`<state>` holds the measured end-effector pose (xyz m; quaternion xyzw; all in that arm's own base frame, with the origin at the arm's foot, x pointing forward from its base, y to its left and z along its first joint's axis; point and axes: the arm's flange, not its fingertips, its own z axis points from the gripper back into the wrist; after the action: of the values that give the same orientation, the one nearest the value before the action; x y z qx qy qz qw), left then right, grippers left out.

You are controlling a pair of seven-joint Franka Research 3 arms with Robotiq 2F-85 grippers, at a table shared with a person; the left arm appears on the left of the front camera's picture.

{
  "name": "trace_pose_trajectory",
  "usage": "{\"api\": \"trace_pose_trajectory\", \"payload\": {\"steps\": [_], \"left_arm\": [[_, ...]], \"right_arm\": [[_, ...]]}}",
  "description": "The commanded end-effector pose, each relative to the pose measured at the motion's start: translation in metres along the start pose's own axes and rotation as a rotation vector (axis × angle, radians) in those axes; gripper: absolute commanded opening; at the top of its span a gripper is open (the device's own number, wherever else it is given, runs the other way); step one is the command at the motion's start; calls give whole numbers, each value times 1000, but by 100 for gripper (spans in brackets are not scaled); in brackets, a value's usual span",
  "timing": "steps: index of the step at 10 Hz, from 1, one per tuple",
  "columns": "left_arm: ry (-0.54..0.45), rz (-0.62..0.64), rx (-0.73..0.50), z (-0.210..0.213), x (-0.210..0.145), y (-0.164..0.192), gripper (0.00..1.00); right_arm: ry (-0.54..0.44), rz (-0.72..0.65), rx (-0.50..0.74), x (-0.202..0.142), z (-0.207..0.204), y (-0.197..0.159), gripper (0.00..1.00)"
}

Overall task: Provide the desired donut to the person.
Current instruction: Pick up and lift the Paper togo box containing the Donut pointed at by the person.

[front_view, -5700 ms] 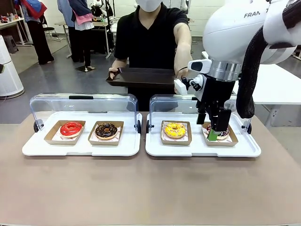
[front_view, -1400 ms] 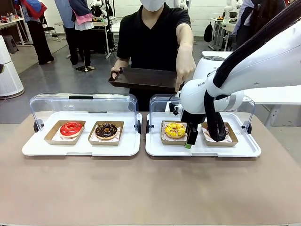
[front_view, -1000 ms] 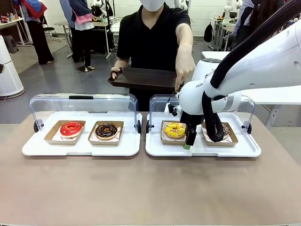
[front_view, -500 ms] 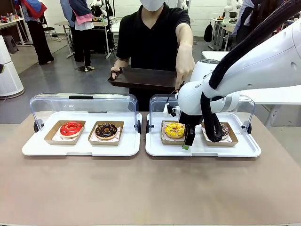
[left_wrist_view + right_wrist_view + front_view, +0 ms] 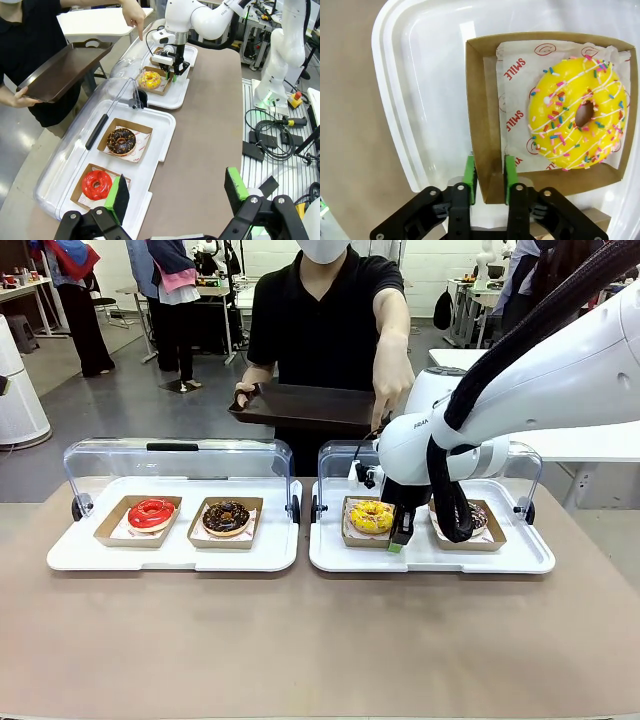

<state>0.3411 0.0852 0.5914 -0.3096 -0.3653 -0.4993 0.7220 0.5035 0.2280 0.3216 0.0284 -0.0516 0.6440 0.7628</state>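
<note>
Right gripper (image 5: 489,175) closing on corner wall of cardboard box (image 5: 480,100) holding yellow sprinkled donut (image 5: 575,112), inside white tray (image 5: 420,75) | left gripper (image 5: 175,192) spread wide, empty | risk: box tilting under one-corner pinch on thin card, donut sliding out short of person's brown tray (image 5: 305,405)

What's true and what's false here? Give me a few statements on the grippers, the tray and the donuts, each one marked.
1. The right gripper straddles a wall of the yellow donut's box. True.
2. The left gripper is shut. False: it is wide open, holding nothing.
3. The person holds a tray. True.
4. A donut lies on the tray. False: the tray is bare.
</note>
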Motion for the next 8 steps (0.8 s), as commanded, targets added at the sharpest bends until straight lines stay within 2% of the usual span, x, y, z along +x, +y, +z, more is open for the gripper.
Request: {"api": "trace_pose_trajectory", "payload": {"steps": [1, 5, 8], "left_arm": [[-1, 3, -10, 2, 1, 0, 100], [-1, 3, -10, 2, 1, 0, 100], [-1, 3, -10, 2, 1, 0, 100]], "right_arm": [[31, -7, -8, 2, -6, -6, 0], [40, 20, -2, 7, 0, 1, 0], [85, 80, 39, 26, 39, 41, 0]]}}
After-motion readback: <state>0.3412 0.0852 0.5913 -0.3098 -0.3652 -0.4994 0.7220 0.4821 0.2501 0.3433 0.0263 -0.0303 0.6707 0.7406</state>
